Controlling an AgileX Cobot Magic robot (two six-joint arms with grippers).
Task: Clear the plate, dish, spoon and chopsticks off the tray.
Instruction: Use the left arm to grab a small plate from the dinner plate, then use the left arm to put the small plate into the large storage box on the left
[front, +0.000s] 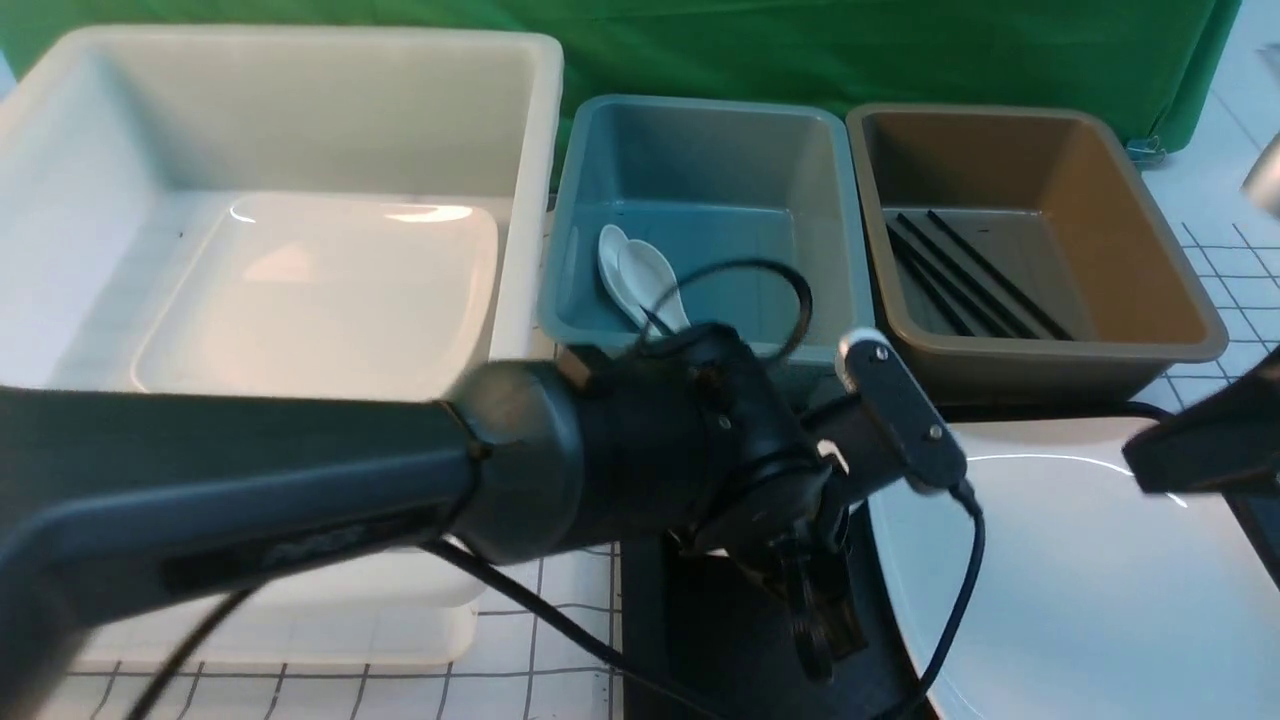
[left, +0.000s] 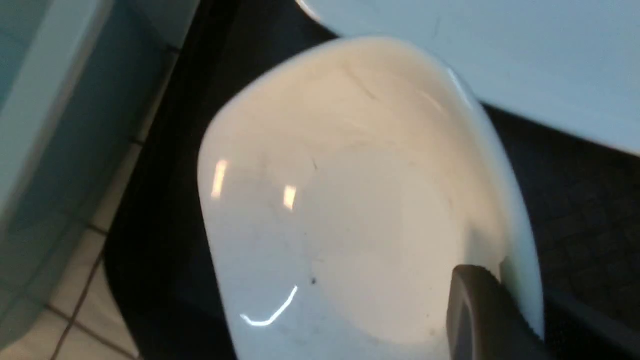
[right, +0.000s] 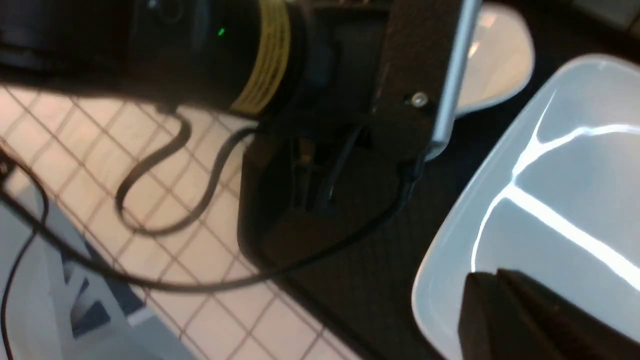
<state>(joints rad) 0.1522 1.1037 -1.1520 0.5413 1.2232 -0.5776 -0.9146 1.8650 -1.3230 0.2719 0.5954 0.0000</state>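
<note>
Backdrop: green cloth hangs beyond both grippers, behind a white desk ruled in squares.
Tray: we see the black tray on the desk, under both grippers.
Left gripper: the left gripper points down over the tray, pressed together on the rim of the dish. One finger shows on the rim's inner side; the other we cannot see.
Dish: small and white, directly beneath the left gripper and just beside the plate. We cannot tell whether it rests on the tray or is raised off it.
Right gripper: the right gripper has its fingers pressed together with nothing between them, over the plate. It does not touch.
Plate: large and white, on the tray, below the right gripper.
Spoons: two white spoons lie in the blue tub, beyond the left gripper.
Chopsticks: black chopsticks lie in the brown tub, beyond the right gripper.
White tub: to the left of the left gripper, the white tub holds a second plate.
</note>
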